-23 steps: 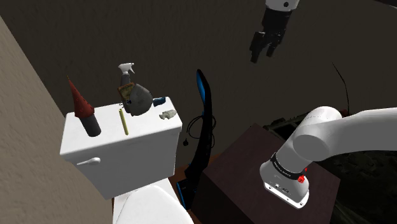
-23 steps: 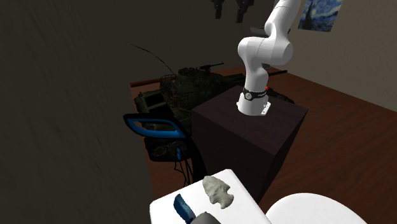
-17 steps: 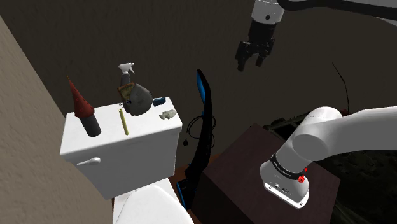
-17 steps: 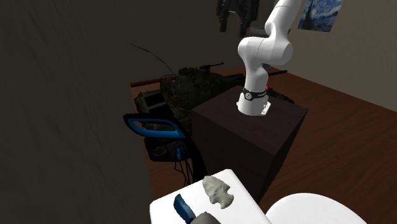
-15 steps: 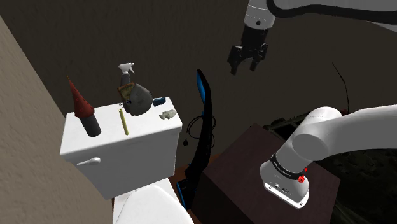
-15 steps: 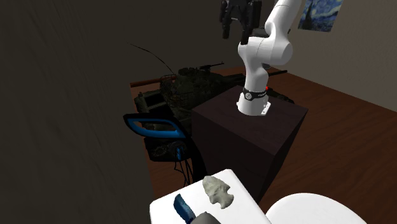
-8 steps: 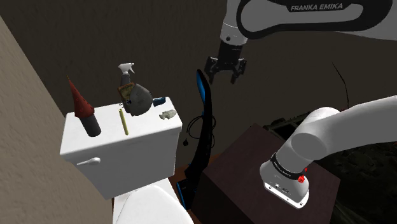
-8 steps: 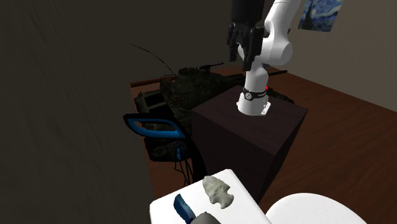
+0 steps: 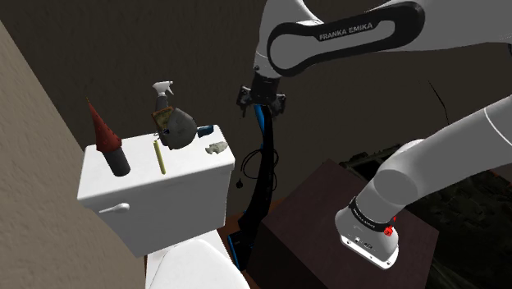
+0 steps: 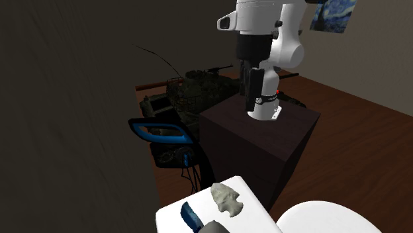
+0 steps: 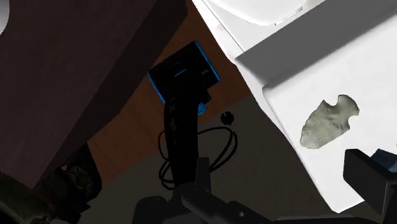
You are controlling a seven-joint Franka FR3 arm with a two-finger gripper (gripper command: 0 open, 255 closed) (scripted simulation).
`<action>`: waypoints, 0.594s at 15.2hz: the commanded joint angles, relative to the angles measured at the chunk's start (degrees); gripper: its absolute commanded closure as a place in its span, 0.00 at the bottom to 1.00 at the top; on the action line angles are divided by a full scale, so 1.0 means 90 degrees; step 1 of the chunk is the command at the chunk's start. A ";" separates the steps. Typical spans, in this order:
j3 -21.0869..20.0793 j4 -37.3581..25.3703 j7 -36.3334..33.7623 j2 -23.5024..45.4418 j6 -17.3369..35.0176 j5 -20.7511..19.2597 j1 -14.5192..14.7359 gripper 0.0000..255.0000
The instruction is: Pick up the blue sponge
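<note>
Gripper [image 9: 262, 104] is seen in mid-air in the shoulder view, up and to the right of the white toilet tank [image 9: 164, 193], with nothing touched. Fingers [image 11: 370, 180] are held apart, with nothing between them. Blue sponge [image 9: 205, 130] is found on the tank's top, at the back corner nearest the gripper. It is just beside a round grey object [image 9: 177, 126] and near a pale grey stone [image 9: 216, 149]. Sponge and gripper are well apart.

A white spray bottle [image 9: 163, 89] is stood behind the round object. A yellow stick [image 9: 159, 156] is laid flat on the tank top. A red cone [image 9: 102, 127] is set in a dark cup [image 9: 117, 160] toward the shoulder view's left. A black and blue vacuum [image 9: 262, 164] is stood upright between the tank and the dark brown stand [image 9: 304, 230], its top seen just under the gripper in that view.

In the second exterior view the sponge [image 10: 191, 214] is seen near the bottom edge beside the stone [image 10: 225, 198]. The gripper [image 10: 252, 89] is seen higher up, in front of the white arm [image 10: 281, 46]. In the wrist view the stone [image 11: 327, 121] is shown on the tank top, and a sliver of blue is seen just past one finger; whether that sliver is the sponge cannot be told.
</note>
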State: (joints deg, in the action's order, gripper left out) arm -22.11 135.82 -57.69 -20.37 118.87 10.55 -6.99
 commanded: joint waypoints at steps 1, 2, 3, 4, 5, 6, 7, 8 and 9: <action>-0.0211 -0.0204 -0.0597 0.0504 0.0388 -0.0059 -0.0108 0.00; -0.0299 -0.0300 -0.0878 0.0749 0.0571 -0.0116 -0.0163 0.00; -0.0378 -0.0405 -0.1165 0.0999 0.0747 -0.0189 -0.0214 0.00; -0.0447 -0.0518 -0.1457 0.1253 0.0917 -0.0280 -0.0258 0.00; -0.0504 -0.0639 -0.1755 0.1512 0.1080 -0.0387 -0.0296 0.00; -0.0553 -0.0768 -0.2057 0.1772 0.1234 -0.0508 -0.0328 0.00; -0.0586 -0.0905 -0.2363 0.2035 0.1379 -0.0642 -0.0351 0.00; -0.0601 -0.1051 -0.2670 0.2299 0.1515 -0.0787 -0.0359 0.00; -0.0601 -0.1203 -0.2977 0.2562 0.1641 -0.0938 -0.0356 0.00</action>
State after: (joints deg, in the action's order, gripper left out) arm -27.40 126.77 -81.37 0.01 132.54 3.62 -10.08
